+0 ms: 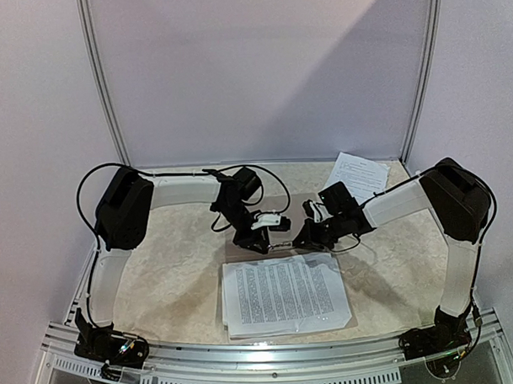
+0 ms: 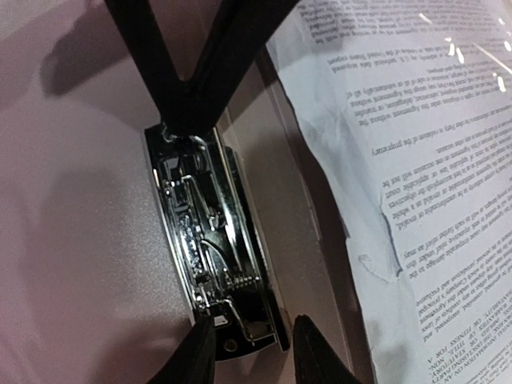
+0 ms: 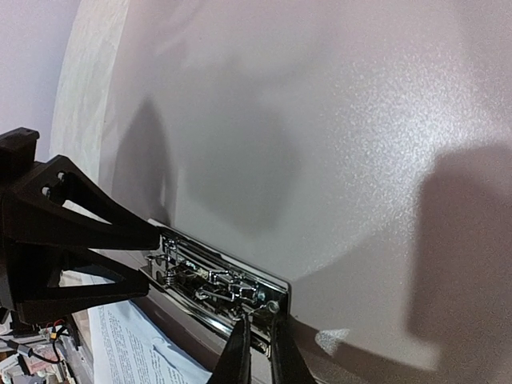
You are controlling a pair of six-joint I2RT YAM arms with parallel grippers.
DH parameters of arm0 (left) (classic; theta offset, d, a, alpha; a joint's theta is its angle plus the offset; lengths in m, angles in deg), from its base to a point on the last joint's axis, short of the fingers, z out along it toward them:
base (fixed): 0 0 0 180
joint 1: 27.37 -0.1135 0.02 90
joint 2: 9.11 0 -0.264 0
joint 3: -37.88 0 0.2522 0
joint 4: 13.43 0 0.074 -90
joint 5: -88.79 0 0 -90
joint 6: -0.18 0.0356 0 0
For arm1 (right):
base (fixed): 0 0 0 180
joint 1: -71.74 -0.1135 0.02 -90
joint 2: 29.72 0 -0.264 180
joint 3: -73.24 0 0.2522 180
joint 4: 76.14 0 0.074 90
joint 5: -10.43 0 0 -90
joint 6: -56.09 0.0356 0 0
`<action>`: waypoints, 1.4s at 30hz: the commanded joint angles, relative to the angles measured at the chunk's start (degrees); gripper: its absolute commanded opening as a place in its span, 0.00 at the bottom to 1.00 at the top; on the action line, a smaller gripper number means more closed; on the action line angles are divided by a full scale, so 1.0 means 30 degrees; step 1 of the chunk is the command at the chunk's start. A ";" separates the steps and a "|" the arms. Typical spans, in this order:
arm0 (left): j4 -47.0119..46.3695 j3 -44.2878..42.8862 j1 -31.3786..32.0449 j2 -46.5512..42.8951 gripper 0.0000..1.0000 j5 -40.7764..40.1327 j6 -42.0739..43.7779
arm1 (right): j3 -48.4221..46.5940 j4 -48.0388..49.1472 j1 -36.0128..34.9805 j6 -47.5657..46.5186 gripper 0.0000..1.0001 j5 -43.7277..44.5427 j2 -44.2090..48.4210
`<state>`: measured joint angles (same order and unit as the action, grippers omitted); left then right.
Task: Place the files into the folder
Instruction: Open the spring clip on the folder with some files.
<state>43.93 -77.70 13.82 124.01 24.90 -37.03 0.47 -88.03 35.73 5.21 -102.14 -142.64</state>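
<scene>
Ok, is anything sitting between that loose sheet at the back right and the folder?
Yes: the right arm lies between the loose sheet and the folder, with the right gripper at its metal clip.

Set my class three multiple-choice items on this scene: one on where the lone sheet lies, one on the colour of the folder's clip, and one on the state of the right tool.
1. Where does the lone sheet lie?
A. at the far right corner of the table
B. at the near left corner
C. under the folder

2. What colour is the folder's clip?
A. red
B. shiny silver
C. yellow

3. What state is the right tool in?
A. spread wide
B. out of view
C. pinched on the clip's end

Key:
1 A, the sheet lies near the far right wall.
2 B, both wrist views show bright metal.
3 C, its fingers stand close together at the clip.
</scene>
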 commanded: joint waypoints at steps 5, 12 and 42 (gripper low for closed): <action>0.0595 0.1039 0.0301 0.1108 0.34 -0.1671 0.0295 | 0.0546 -0.6271 -0.0280 -0.1241 0.06 0.2354 -0.1331; 0.1697 0.1106 0.0539 0.1088 0.34 -0.1283 0.1551 | 0.1216 -0.6645 -0.1199 -0.1043 0.06 0.2968 -0.1874; 0.1125 0.1914 0.1109 0.1154 0.29 -0.1233 -0.1121 | 0.4124 -0.3435 -0.2533 0.1544 0.07 0.0772 -0.0707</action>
<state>44.39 -74.24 15.40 122.04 25.05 -35.28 6.77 -87.66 29.05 8.81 -97.39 -138.14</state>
